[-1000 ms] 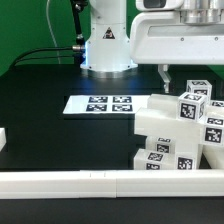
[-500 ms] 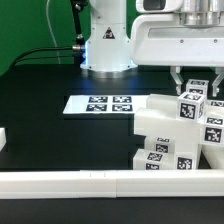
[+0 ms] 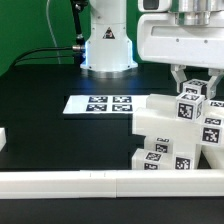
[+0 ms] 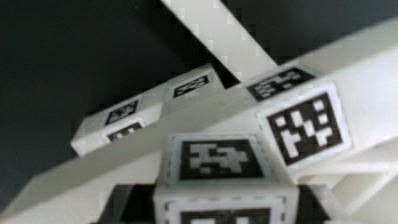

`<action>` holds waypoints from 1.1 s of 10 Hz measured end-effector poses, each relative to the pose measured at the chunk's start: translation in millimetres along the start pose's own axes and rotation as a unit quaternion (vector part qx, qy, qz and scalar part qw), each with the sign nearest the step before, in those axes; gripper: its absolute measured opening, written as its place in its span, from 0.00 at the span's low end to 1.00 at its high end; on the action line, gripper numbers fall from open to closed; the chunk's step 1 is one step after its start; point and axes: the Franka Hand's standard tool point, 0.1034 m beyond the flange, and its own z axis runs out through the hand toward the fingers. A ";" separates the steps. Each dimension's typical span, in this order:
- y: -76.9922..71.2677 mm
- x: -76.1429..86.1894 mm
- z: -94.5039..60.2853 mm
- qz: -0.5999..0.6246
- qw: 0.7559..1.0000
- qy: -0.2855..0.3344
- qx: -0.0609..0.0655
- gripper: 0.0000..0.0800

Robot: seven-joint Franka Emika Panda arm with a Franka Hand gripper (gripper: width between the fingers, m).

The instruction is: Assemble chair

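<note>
- Exterior view: the chair (image 3: pixel 178 132), a cluster of chunky white plastic parts bearing black-and-white square tags, stands on the black table (image 3: pixel 60 140) at about 4 o'clock in the picture, close to the white rail (image 3: pixel 110 183) that runs along the near edge.
- The gripper (image 3: pixel 192 84) hangs from the arm at about 2 o'clock, directly above the chair's uppermost block (image 3: pixel 191 108).
- The two fingers (image 3: pixel 177 80) reach down on either side of that tagged block; its top sits between the fingertips, at 6 o'clock from the gripper body.
- State of the jaws: narrowed about the block, one finger on each flank. In the wrist view the dark pads (image 4: pixel 125 203) lie flush against both sides of the block (image 4: pixel 217 176), with no gap showing, so the block is gripped.
- Wrist view: the gripped block fills the foreground with a tag on its upper face; behind it lie further tagged slabs of the chair (image 4: pixel 267 110) and a plain white bar (image 4: pixel 214 38) crossing the dark table at a slant.
- The marker board (image 3: pixel 100 104), flat and white with several tags, lies on the table at 9 o'clock from the chair, just beside it but apart from the gripper.
- The robot's white base (image 3: pixel 108 40) stands at 12 o'clock, behind the marker board.
- A small white piece (image 3: pixel 3 141) is cut off by the picture's edge at 9 o'clock, well apart from the chair.
</note>
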 end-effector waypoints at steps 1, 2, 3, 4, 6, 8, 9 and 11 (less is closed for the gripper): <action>-0.2 -1.3 0.1 0.078 0.997 0.001 0.003 0.35; -1.9 -2.3 0.3 0.154 0.988 0.002 0.014 0.35; -3.6 -3.3 0.9 0.196 0.980 0.001 0.025 0.35; -4.5 -4.3 0.8 0.226 0.974 -0.003 0.027 0.35; -5.0 -4.9 1.0 0.297 0.954 -0.011 0.029 0.35; -3.4 -2.8 1.7 0.364 0.930 -0.024 0.037 0.35; -0.9 1.7 2.0 0.407 0.912 -0.034 0.046 0.35; 1.0 1.3 3.6 0.476 0.877 -0.042 0.050 0.35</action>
